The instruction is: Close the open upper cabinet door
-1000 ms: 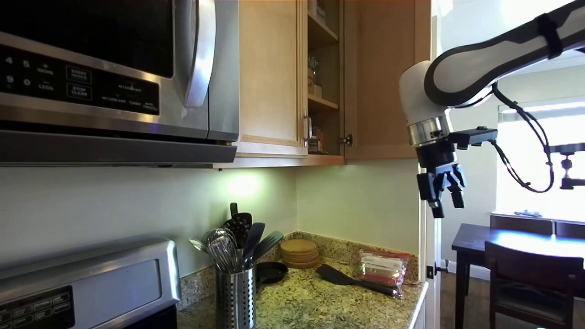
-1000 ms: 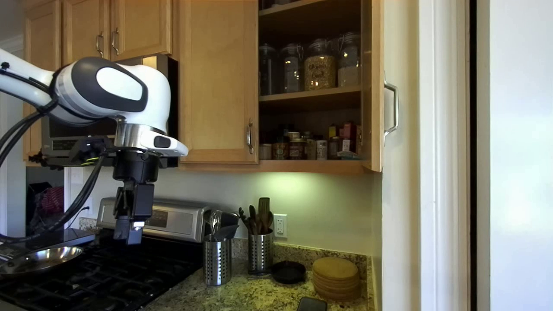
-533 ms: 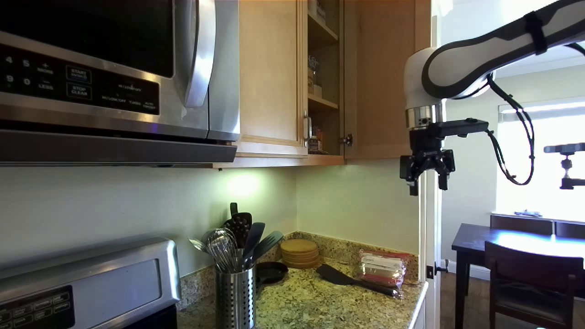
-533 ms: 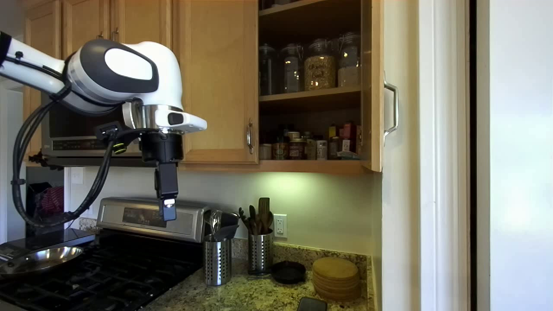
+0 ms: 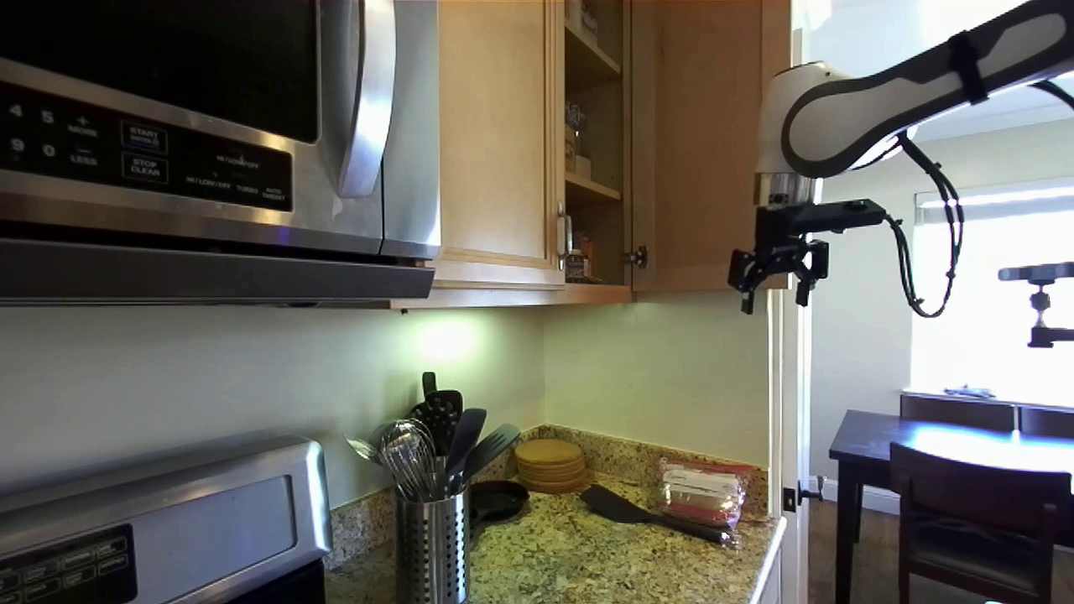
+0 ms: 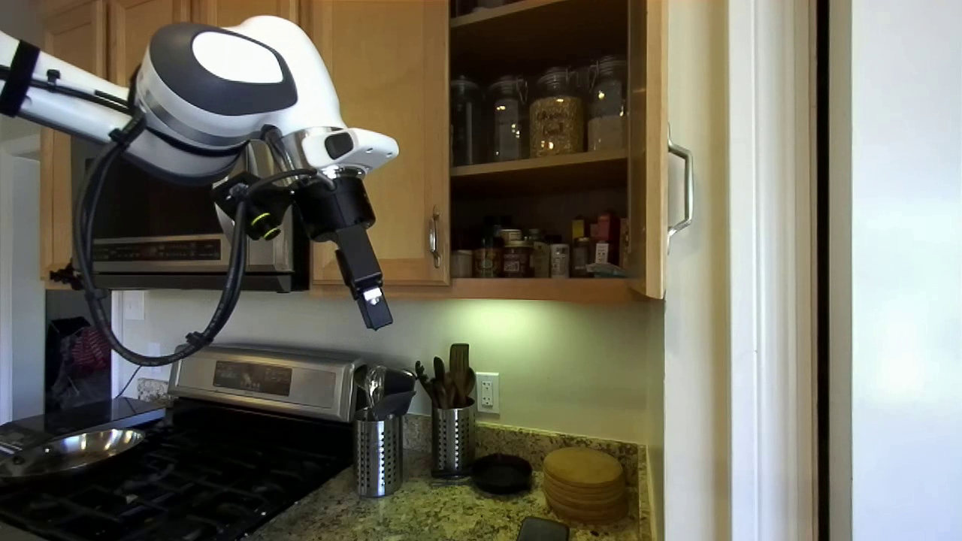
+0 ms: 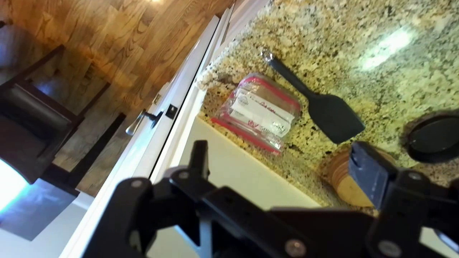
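Note:
The upper cabinet door is a light wood panel standing open; its inner face (image 5: 701, 151) shows in an exterior view, and it appears nearly edge-on (image 6: 655, 165) in an exterior view with its silver bar handle (image 6: 682, 188). The door is out of view in the wrist view. My gripper (image 5: 775, 300) is open and empty; its fingers are spread wide in the wrist view (image 7: 279, 154). It overlaps the door's lower outer corner in an exterior view. Elsewhere the gripper (image 6: 376, 319) hangs tilted, well left of the door and apart from it.
Shelves with jars (image 6: 556, 113) stand inside the cabinet. A shut cabinet door (image 6: 379, 150) and the microwave (image 5: 193, 126) adjoin it. Below, the counter (image 5: 545, 554) holds utensil holders (image 5: 432, 545), a plastic bag (image 7: 260, 111), a black spatula (image 7: 333, 116) and round wooden boards (image 6: 585, 485).
My gripper has risen and swung toward the cabinet, moving right in an exterior view, and it has tilted from pointing straight down. The cabinet door has not moved.

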